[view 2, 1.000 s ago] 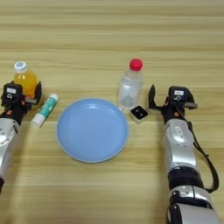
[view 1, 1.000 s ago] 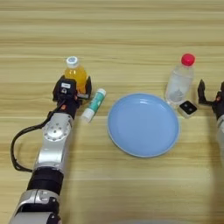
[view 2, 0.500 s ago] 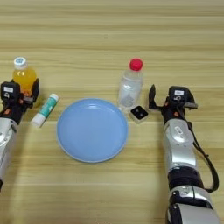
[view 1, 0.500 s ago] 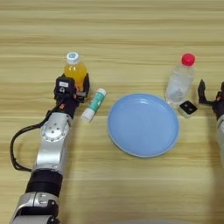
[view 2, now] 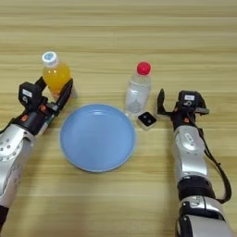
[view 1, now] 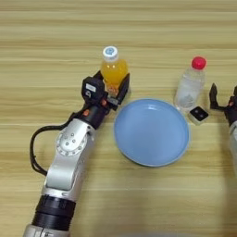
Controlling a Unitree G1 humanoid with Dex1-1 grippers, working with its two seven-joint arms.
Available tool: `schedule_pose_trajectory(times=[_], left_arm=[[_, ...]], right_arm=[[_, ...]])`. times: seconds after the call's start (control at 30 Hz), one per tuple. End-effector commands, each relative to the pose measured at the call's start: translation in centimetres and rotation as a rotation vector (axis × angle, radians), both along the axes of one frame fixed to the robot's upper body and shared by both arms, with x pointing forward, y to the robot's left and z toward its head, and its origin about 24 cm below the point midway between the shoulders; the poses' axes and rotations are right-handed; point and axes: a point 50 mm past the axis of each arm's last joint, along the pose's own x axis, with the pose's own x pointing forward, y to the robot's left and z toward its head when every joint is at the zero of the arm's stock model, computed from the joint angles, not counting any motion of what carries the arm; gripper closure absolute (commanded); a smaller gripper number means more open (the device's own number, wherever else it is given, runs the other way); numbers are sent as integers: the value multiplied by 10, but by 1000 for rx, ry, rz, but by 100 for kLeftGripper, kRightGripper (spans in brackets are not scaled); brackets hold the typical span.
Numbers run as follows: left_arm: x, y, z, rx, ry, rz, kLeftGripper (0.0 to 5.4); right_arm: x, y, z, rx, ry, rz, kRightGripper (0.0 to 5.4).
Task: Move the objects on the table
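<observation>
**Desk:** What does the left claw [view 1: 115, 89] have?

**Photographer:** The orange-juice bottle [view 1: 113, 69], white cap up, stands upright between its two black fingers, which close against the bottle's lower body. It hangs just beyond the far-left rim of the blue plate [view 1: 151, 131], and its base is clear of the wooden bench [view 1: 55, 41].

**Desk:** And the right claw [view 2: 181, 105]?

**Photographer:** Parked and holding nothing; one finger stands up on its left side, so the jaws look spread. Just to its left lies a small black-and-white block [view 2: 147, 119], and beyond that the clear bottle with the red cap [view 2: 137, 90], upright and untouched.

**Desk:** How far along?

**Photographer:** By my reading, early: one bottle gripped but not set anywhere, the plate bare, the clear bottle still to handle.
</observation>
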Motion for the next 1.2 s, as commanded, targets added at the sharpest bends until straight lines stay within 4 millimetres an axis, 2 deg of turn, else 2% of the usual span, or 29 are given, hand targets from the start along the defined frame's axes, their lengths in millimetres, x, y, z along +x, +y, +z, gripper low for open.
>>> schedule_pose_trajectory(times=[0.03, 0.23, 0.5, 0.73, 1.07, 1.1, 1.2], left_arm=[[-4, -15, 4, -7, -22, -60, 225], [-13, -36, -10, 32, 20, -151, 225], [-21, -52, -26, 84, 59, -238, 225], [-19, -56, -48, 111, 117, -239, 225], [-17, -55, -55, 131, 124, -230, 225], [-17, -55, -55, 134, 126, -226, 197], [-17, -54, -55, 138, 126, -221, 165]], right_arm=[[4, 2, 4, -7, -12, 8, 0], [5, 3, 5, -7, -13, 9, 0], [5, 4, 5, -7, -14, 9, 0], [5, 5, 5, -7, -15, 11, 0], [5, 7, 5, -8, -17, 12, 0], [5, 7, 5, -8, -17, 12, 0], [5, 7, 5, -8, -17, 12, 0]])
